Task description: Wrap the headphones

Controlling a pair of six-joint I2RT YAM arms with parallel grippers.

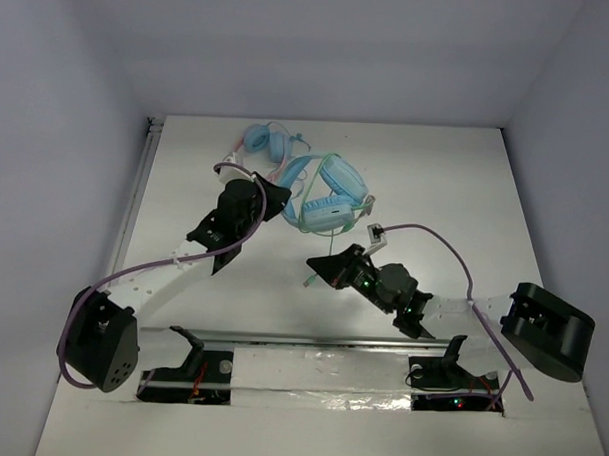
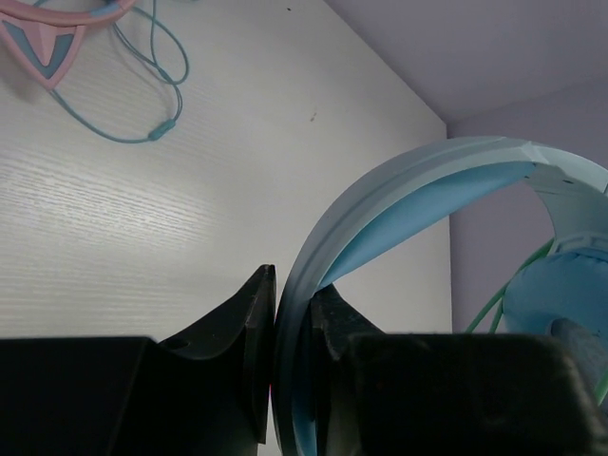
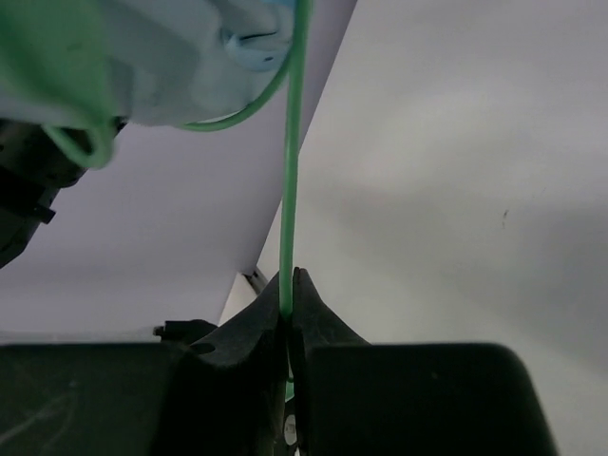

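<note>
The left pincer (image 2: 290,313) is clenched on the blue headband (image 2: 408,180) of the light-blue over-ear headphones (image 1: 331,194), its two fingers pressed on either face of the band low on the arch. This looks like an anchoring grip that stops the headset from turning or sliding while the wire is worked. From that grip the band curves up and over to a padded ear cup (image 2: 560,294), with green strands beside it. The right pincer (image 3: 288,294) is clamped on the thin pale green cable (image 3: 289,190), which runs in a straight, tight line from the fingers to the cup. Holding it taut probably lets each turn lie snug instead of sagging. In the overhead view green loops lie around the folded cups, so the wrapping seems partly done, with a free length left to lay. The headphones sit toward the far edge of the desk (image 1: 436,193), a little left of its middle; whether the cups rest on it I cannot tell. Just beyond, nearer the far-left corner, lies a pink cat-ear headset (image 1: 262,141), apart from both grips and likely no part of this job.
</note>
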